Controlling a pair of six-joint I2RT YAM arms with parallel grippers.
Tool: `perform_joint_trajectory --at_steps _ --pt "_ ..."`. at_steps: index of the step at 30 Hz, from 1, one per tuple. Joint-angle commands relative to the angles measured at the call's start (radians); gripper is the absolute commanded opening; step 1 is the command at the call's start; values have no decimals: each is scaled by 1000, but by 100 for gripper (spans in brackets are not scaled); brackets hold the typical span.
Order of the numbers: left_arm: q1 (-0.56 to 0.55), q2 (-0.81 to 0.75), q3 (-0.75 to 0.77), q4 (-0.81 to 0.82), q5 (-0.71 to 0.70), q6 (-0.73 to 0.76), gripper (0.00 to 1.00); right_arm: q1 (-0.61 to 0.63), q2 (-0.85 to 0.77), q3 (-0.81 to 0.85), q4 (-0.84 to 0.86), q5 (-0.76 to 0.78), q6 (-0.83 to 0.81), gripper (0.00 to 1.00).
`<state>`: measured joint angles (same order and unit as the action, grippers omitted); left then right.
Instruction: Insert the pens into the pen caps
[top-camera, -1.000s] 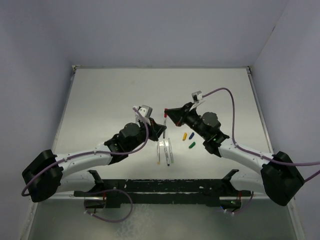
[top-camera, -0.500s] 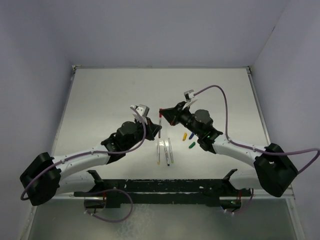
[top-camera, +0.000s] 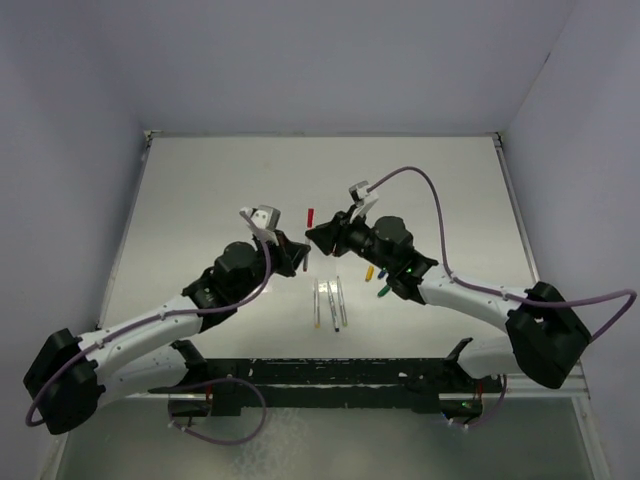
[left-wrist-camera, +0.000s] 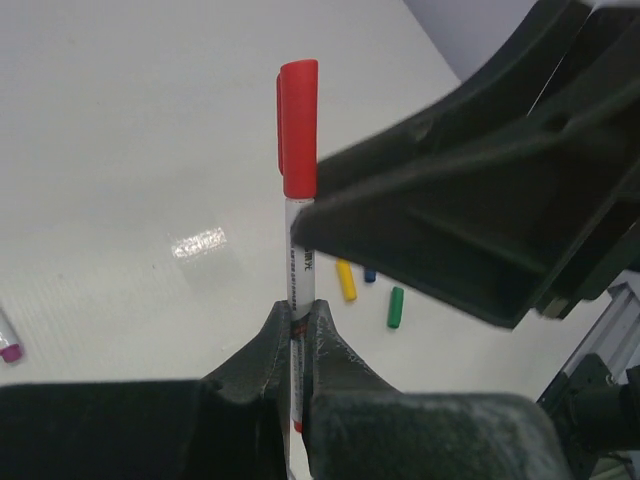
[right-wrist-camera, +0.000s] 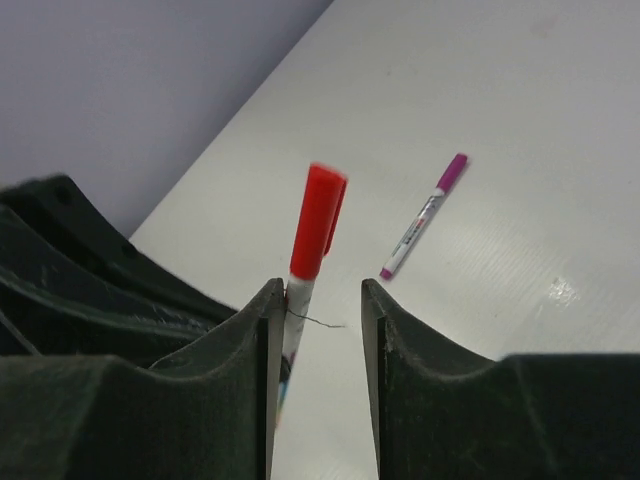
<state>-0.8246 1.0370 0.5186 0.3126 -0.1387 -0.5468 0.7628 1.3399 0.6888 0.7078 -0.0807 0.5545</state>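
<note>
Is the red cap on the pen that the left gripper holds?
Yes, the red cap covers the free end of the pen clamped between the fingers of the left gripper.

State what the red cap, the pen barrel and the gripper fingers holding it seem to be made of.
Red cap: opaque plastic, smooth with a soft sheen.
Pen barrel: pale, probably plastic, glossy with printed lettering.
Left gripper's fingers: black, matte, grainy surface, likely plastic.

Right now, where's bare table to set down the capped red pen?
Free: the far table along the back wall, and the far right corner beyond the right arm. Crowded: between the arms, where three loose pens lie beside the yellow cap, blue cap and green cap; a magenta-capped pen lies past the right hand, not visible from above.
</note>
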Motion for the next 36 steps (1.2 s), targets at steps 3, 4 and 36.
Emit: perform_joint_trajectory --at_steps 3,4,36 --pt "25 -126 -9 -8 -26 -76 0 27 -51 83 -209 30 -114 53" --pt "26 -126 -18 -36 -25 -90 0 27 -63 99 -209 52 -129 55" --pt "293 573 373 -178 42 -32 0 20 -413 -70 -398 424 -183 64"
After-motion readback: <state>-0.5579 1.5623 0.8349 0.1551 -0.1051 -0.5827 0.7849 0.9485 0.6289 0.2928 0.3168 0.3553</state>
